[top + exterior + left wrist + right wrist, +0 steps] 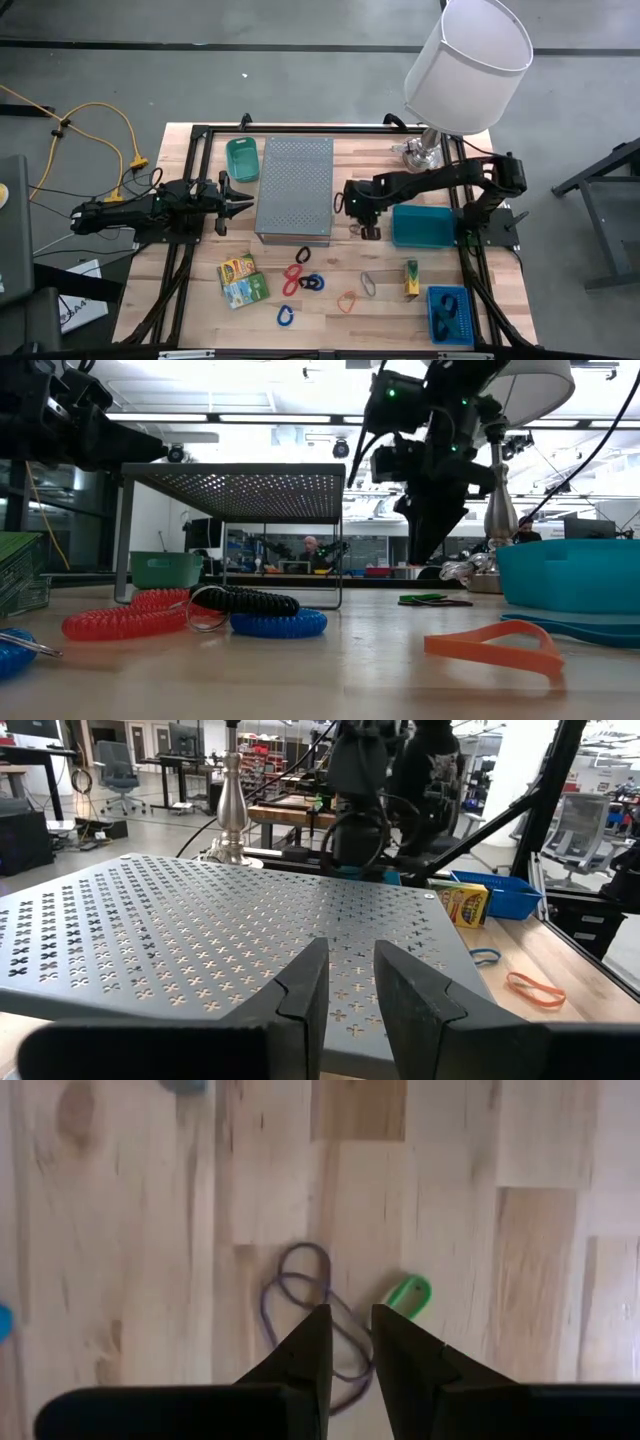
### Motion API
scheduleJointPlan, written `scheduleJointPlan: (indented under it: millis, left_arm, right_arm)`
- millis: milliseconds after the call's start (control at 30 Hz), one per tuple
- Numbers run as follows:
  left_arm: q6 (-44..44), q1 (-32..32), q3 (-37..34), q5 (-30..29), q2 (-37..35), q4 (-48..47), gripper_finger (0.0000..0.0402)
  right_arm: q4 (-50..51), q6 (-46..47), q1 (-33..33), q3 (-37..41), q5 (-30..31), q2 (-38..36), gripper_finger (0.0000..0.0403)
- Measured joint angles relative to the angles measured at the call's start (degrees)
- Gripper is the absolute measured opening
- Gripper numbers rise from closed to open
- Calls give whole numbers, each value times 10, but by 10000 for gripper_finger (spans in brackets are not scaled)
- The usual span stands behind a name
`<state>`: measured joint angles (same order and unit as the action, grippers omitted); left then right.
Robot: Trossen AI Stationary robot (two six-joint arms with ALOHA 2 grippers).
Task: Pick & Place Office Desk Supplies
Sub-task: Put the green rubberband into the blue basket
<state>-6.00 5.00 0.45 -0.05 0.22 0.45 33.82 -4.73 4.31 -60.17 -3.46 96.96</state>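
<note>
Hovering with its fingers slightly apart and empty, the right claw (347,1342) points down above a thin purple rubber band (305,1308), small green loop clip (409,1294) just beside.

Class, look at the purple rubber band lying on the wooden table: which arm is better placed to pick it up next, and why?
Probably the right. The right gripper hangs directly over the purple rubber band, fingers narrowly parted, while the left gripper sits beyond the grey perforated metal stand.
</note>
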Motion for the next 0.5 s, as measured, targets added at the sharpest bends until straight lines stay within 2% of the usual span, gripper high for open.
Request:
scheduleJointPlan:
  millis: [233, 500]
  left_arm:
    - [0, 0, 0, 0, 0, 0, 79]
    - [0, 0, 0, 0, 0, 0, 79]
  right_arm:
    - [-41, 2, 13, 50, 2, 0, 63]
    - [-50, 0, 19, 56, 35, 0, 63]
